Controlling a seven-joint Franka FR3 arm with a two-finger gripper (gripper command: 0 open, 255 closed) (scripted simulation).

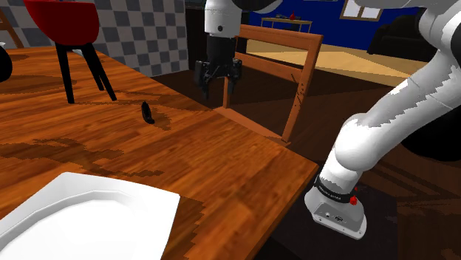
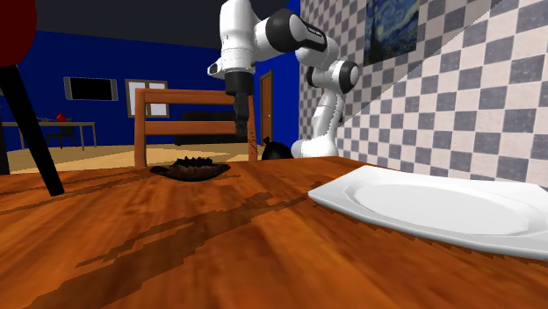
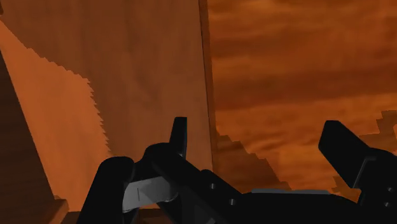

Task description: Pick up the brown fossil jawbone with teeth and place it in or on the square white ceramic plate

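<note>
Flanking the gripper [image 1: 215,94]: wooden chair [image 1: 304,74].

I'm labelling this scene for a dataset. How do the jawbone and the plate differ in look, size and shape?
Colour: the jawbone is dark, almost black; the plate is plain white. Size: the jawbone looks far smaller than the plate. Shape: the jawbone is narrow and curved with a jagged upper edge; the plate is broad, square and shallow. Both lie on the wooden table, well apart.
</note>
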